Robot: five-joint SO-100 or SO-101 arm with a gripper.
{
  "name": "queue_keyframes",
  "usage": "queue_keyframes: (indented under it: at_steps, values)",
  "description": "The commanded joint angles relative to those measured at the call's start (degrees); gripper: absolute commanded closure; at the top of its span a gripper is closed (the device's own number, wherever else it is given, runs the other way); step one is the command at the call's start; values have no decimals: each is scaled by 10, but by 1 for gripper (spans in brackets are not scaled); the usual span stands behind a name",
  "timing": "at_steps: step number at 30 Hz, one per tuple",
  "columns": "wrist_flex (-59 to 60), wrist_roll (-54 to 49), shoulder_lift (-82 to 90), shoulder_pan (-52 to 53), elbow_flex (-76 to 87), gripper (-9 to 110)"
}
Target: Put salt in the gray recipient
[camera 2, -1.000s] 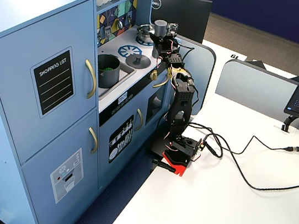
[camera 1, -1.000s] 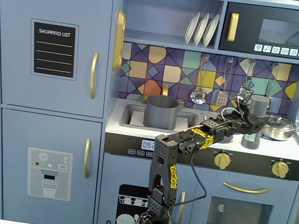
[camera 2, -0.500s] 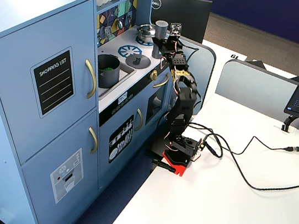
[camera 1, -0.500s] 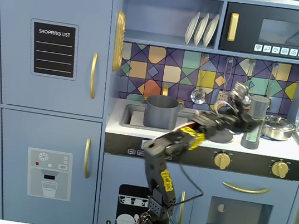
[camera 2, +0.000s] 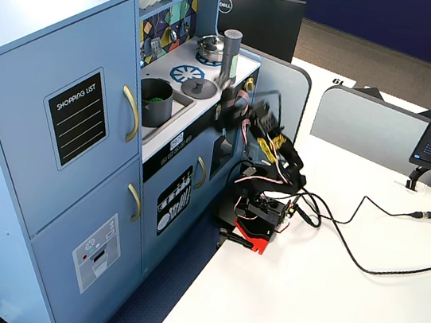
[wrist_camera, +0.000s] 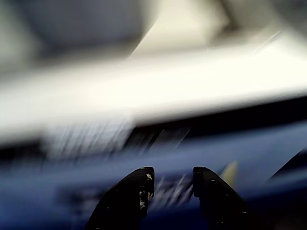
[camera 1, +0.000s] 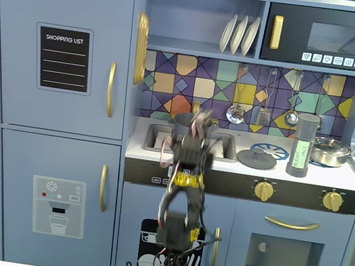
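Note:
The salt [camera 1: 301, 146] stands upright on the stove top at the right, its pale green label facing out; in the other fixed view the salt [camera 2: 231, 51] stands alone, nothing touching it. The gray recipient [camera 1: 178, 125] sits in the sink, largely hidden behind my blurred arm, and the gray recipient [camera 2: 154, 102] shows something green inside. My gripper [wrist_camera: 172, 175] is open with nothing between its black fingers, facing the blurred kitchen front. The gripper [camera 2: 230, 99] is a motion smear just off the counter's edge, apart from the salt.
A flat gray lid with a knob [camera 1: 256, 159] lies on the counter between sink and salt. A shiny silver pan [camera 1: 330, 151] sits at the far right. Utensils hang on the tiled back wall [camera 1: 172, 79]. Cables [camera 2: 347, 252] trail from the arm's base across the white table.
My gripper has let go of the salt, which now stands alone on the stove top. The arm has swung fast to the left and back, folding in front of the sink.

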Motion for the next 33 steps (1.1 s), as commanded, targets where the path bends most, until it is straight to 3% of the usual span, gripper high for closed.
queue_keyframes:
  at_steps: [1,13,33]
  values:
    - [-19,-12,95,-48,196,101]
    - [-33,-47,235,-35,483,101]
    - [-18,-47,236,-37,526,94]
